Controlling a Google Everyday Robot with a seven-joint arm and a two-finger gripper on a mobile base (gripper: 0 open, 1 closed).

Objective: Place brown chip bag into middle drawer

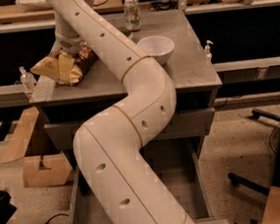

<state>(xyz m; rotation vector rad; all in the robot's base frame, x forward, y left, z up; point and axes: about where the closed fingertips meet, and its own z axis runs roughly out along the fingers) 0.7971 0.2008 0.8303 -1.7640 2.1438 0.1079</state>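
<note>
The gripper (pixel 72 47) is down on the upper end of the brown chip bag (pixel 60 68) at the rear left of the tabletop (pixel 190 69); its wrist hides the contact, so whether it has hold of the bag cannot be told. The bag lies crumpled near the tabletop's left edge, well apart from the white bowl (pixel 156 49) and the can (pixel 131 14) behind it. The middle drawer (pixel 185 191) stands pulled out below, its bare floor partly covered by the white arm (pixel 132 134).
</note>
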